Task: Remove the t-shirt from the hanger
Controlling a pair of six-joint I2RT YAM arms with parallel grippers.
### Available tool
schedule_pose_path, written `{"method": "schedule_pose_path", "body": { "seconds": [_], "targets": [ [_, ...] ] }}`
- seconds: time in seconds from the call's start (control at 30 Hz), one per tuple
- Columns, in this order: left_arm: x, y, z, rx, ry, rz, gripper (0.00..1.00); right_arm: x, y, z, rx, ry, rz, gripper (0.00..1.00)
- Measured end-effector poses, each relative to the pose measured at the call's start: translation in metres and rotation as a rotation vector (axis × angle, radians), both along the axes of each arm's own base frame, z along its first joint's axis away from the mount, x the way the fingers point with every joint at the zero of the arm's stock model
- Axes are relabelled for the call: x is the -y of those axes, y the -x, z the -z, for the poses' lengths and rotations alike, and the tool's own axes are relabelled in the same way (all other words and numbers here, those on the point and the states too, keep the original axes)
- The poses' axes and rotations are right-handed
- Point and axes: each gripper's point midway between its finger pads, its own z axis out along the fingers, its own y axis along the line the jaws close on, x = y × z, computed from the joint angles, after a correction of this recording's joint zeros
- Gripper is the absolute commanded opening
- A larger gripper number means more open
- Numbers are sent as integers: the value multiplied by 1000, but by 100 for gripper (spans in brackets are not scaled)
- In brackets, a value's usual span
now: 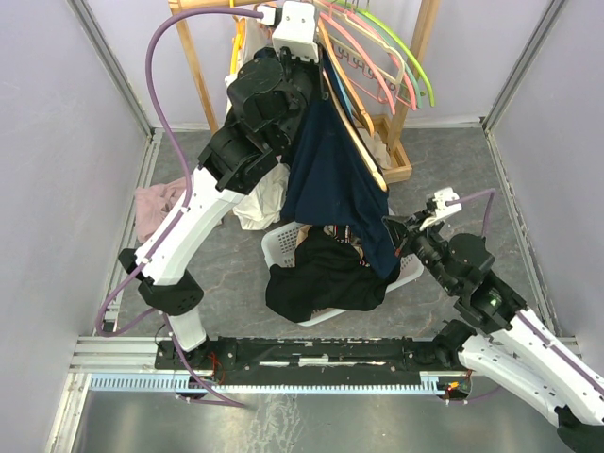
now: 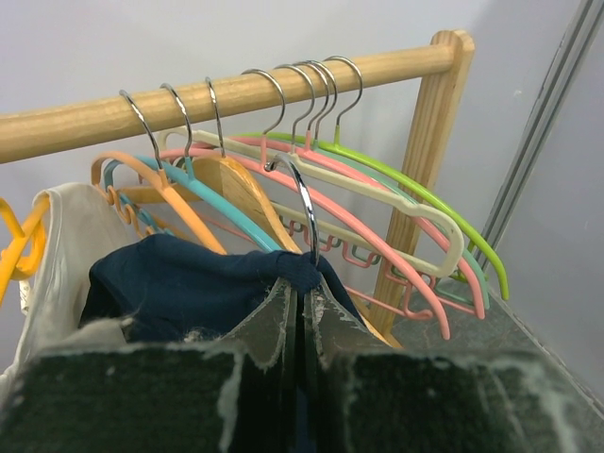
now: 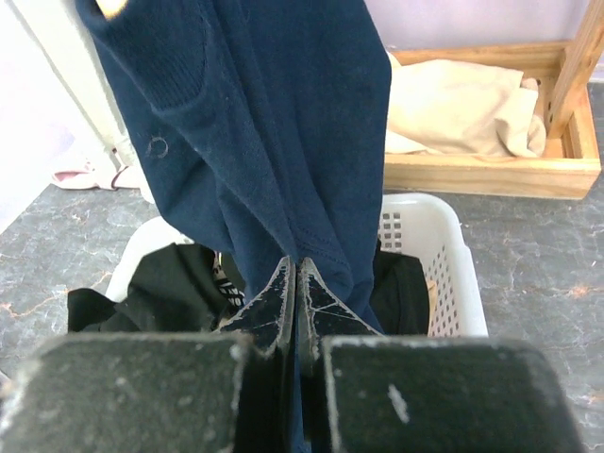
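Left gripper [image 2: 302,288] clamps the hanger [image 2: 304,209], right gripper [image 3: 295,269] pinches the shirt [image 3: 283,123]; a skewed pull could snag it.

The left tool [image 2: 302,294] is raised high, the right tool [image 3: 295,272] low, both with fingers pressed together.

navy t-shirt [image 1: 330,179], hanging down in long folds, draped on tilted wooden hanger [image 1: 366,156], metal hook [image 2: 304,203] upward

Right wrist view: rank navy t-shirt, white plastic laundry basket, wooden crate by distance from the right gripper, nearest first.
1. navy t-shirt: pinched in the right gripper, centre.
2. white plastic laundry basket: just beyond, below the shirt.
3. wooden crate: farthest, upper right, behind the basket.
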Motion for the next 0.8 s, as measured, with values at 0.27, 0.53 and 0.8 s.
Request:
{"method": "schedule_pose_path", "body": {
  "seconds": [0.27,0.53,0.8],
  "targets": [
    [-1,-7,0,17,28,-26,3,-5,-7,-38,23,78,-15,2],
    [-4,-6,-4,29,43,-31,3,-11,-11,-53,36,125,-47,40],
    [-6,-5,-6,30,46,-34,3,-15,6,-63,64,112,-129,48]
  ]
}}
